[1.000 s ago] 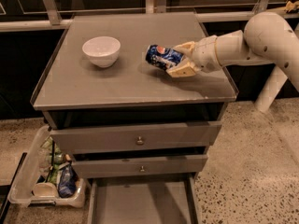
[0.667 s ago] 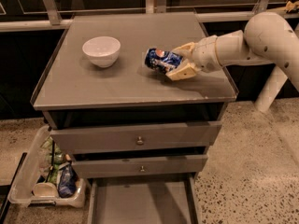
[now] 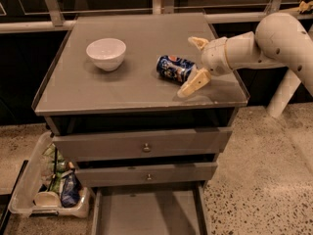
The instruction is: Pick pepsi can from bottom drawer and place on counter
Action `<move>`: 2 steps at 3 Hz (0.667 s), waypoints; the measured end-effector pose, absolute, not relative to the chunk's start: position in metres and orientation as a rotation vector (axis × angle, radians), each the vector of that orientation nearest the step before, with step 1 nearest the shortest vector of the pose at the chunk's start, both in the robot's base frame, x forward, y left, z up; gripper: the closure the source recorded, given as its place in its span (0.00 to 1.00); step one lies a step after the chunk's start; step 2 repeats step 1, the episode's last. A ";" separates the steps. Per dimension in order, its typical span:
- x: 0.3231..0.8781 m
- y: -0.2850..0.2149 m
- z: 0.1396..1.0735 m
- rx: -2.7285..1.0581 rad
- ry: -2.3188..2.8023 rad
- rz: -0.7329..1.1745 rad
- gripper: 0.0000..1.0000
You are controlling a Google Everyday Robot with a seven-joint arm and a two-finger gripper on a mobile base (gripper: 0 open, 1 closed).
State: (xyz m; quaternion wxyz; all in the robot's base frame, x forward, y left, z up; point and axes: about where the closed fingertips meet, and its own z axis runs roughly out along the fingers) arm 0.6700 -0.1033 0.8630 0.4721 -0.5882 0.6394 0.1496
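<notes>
Your gripper (image 3: 188,66) reaches in from the right over the grey surface (image 3: 122,89). Its fingers (image 3: 193,83) are spread wide apart on either side of the can's (image 3: 173,68) right end and are not clamping it. Lying on its side, the can may roll toward the front edge if a finger brushes it as you withdraw. It is dark blue with a round logo, and it rests right of centre, well apart from the white bowl (image 3: 106,53).

The gripper (image 3: 195,63), fingers (image 3: 192,85) spread, beside pepsi can (image 3: 174,68) on counter (image 3: 122,89).
</notes>
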 end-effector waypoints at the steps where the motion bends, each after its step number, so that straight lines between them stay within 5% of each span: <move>1: 0.670 -0.103 0.863 -1.440 1.565 0.366 0.00; 2: 0.670 -0.103 0.863 -1.440 1.565 0.366 0.00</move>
